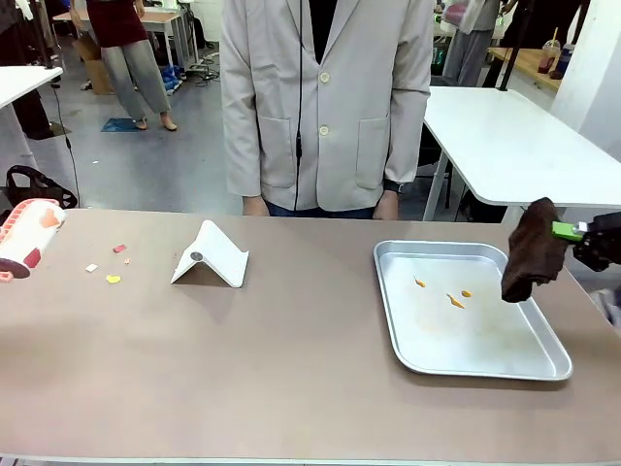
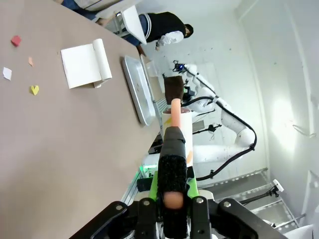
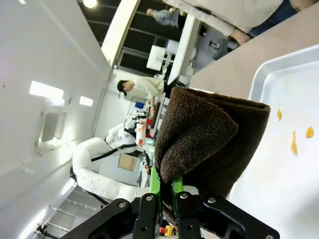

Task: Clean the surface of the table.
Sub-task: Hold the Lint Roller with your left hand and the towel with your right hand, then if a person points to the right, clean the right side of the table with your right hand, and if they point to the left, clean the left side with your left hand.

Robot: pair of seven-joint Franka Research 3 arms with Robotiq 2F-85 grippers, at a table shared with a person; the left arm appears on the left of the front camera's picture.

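Note:
The brownish table (image 1: 272,359) carries a few small paper scraps (image 1: 114,279) at its left, red, white and yellow, seen again as scraps (image 2: 34,89) in the left wrist view. My left gripper (image 2: 172,196) is shut on the black handle of a cleaning roller (image 2: 177,122). Its pink-and-white head (image 1: 29,238) hangs well above the table's left end, beside the scraps. My right gripper (image 1: 561,231) is shut on a folded brown cloth (image 1: 532,250), held over the right rim of a silver tray. In the right wrist view the cloth (image 3: 209,134) hangs from the shut gripper (image 3: 166,191).
The silver tray (image 1: 485,335) lies at the right with a few orange sauce-like spots in it. A white folded stand (image 1: 211,257) sits left of centre. A person in a pale jacket (image 1: 325,97) stands at the far edge, hands (image 1: 388,204) low at the rim.

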